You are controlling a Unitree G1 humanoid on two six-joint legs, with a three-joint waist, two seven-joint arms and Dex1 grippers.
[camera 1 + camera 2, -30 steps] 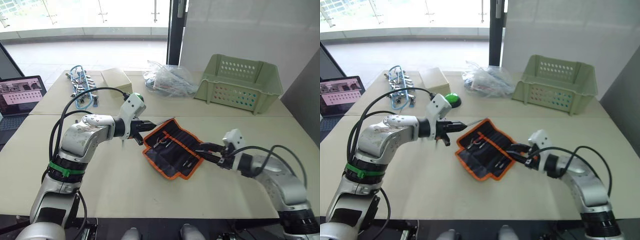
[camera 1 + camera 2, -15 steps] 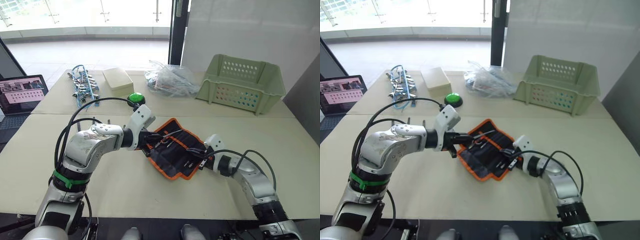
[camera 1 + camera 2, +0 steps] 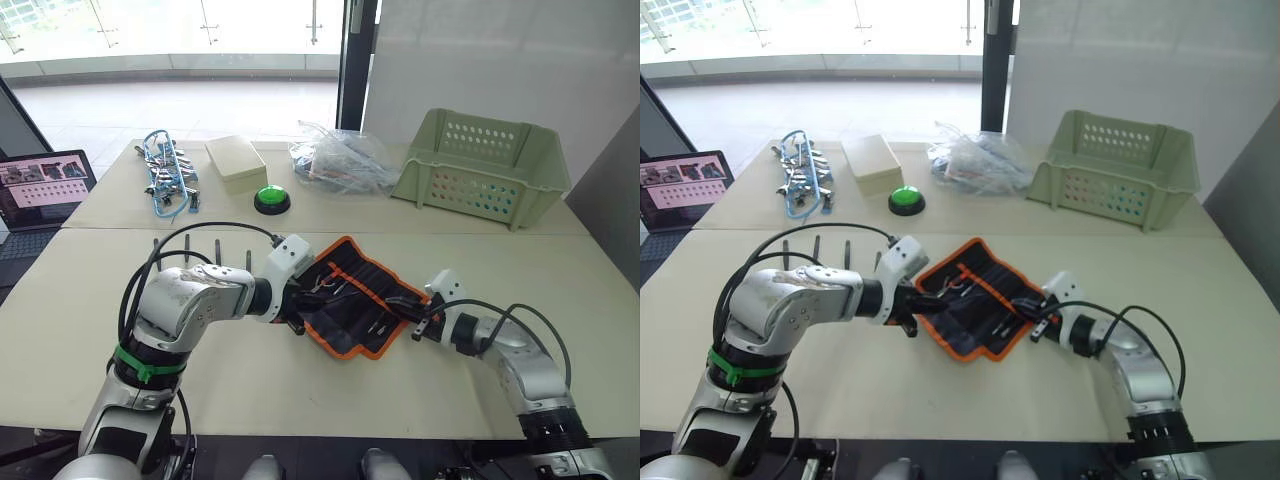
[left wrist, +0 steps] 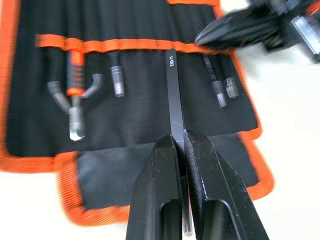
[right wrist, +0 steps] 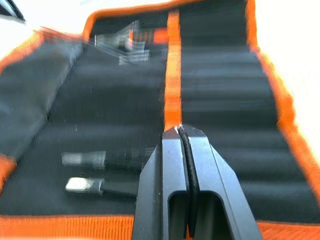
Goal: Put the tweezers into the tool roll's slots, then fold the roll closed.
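The tool roll (image 3: 365, 300) lies open on the table, black with orange edging. An orange-handled tool (image 4: 75, 95) and several small tweezers (image 4: 116, 80) sit in its slots. My left gripper (image 4: 179, 142) is at the roll's left edge (image 3: 300, 297), shut on a slim black tweezers (image 4: 172, 90) whose tip points at the orange slot band (image 4: 135, 46). My right gripper (image 3: 400, 303) is low over the roll's right edge. Its fingers (image 5: 165, 170) are shut, just short of the orange band (image 5: 172, 75).
A green basket (image 3: 485, 165) stands at the back right, with a clear plastic bag (image 3: 340, 160) to its left. A green button (image 3: 271, 198), a beige box (image 3: 234, 163) and a blue-corded tool cluster (image 3: 165, 170) sit at the back left. A laptop (image 3: 40, 185) is at the far left.
My left gripper has moved from the roll's far left corner down onto its left part, still holding the tweezers. The right gripper stays at the roll's right edge. The camera shifted slightly.
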